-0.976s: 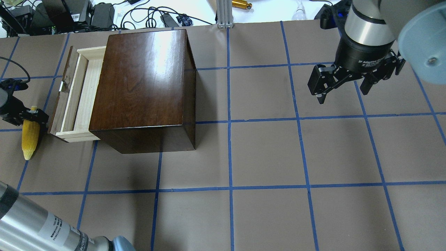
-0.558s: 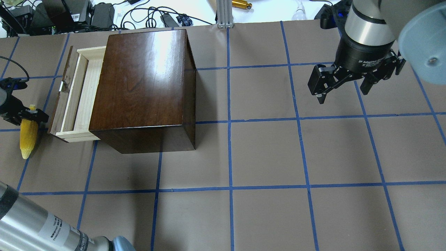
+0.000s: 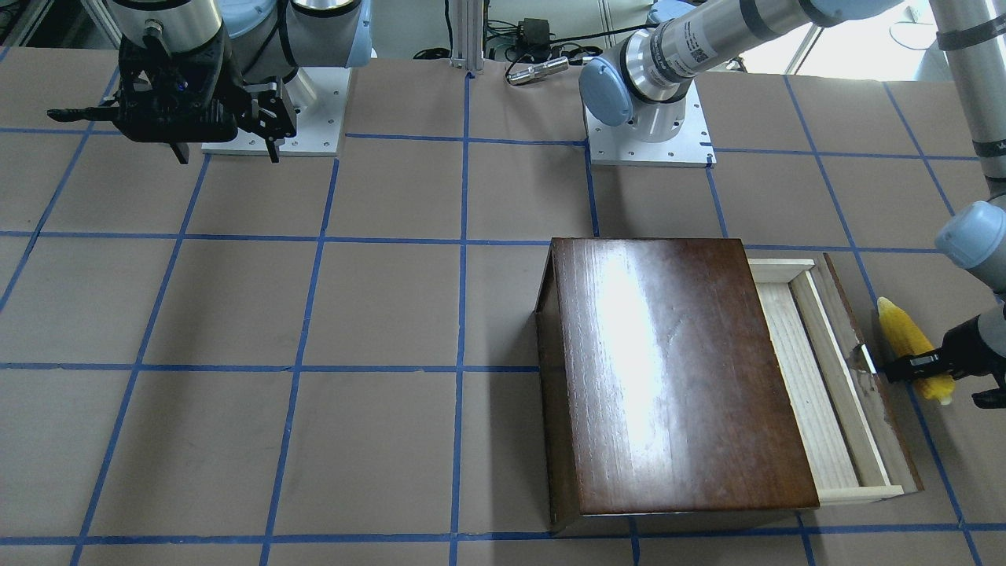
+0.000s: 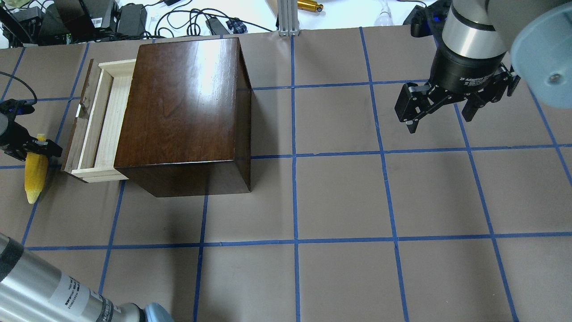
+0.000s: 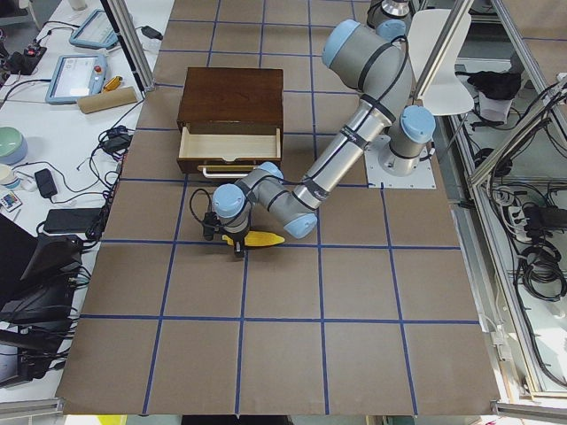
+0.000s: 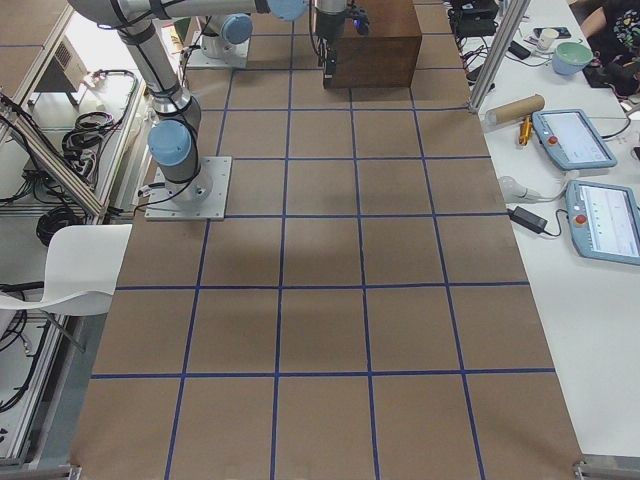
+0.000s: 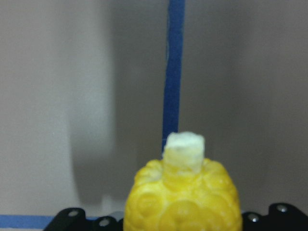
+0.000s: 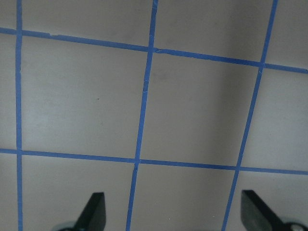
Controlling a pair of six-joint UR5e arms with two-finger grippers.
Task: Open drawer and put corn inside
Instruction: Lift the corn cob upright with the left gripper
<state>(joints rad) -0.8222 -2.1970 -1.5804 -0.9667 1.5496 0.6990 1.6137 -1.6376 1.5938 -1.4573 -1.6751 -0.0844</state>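
Observation:
The dark brown box (image 4: pixel 183 107) stands at the table's left. Its drawer (image 4: pixel 107 120) is pulled out to the left, and the pale wood tray is empty behind the dark front panel (image 4: pixel 80 120). My left gripper (image 4: pixel 38 148) is shut on the blunt end of the yellow corn (image 4: pixel 35 176), just left of the drawer front. The cob's tip points toward the robot. The corn also shows in the front view (image 3: pixel 904 342), the left view (image 5: pixel 261 239) and the left wrist view (image 7: pixel 183 202). My right gripper (image 4: pixel 440 118) hangs open and empty over the far right of the table.
Blue tape lines grid the brown table (image 4: pixel 339 201). Cables and power bricks (image 4: pixel 111 18) lie beyond the far edge behind the box. The left arm's forearm (image 4: pixel 53 290) crosses the near left corner.
My left gripper has closed on the corn, beside the drawer front. The right arm, box and drawer have not moved.

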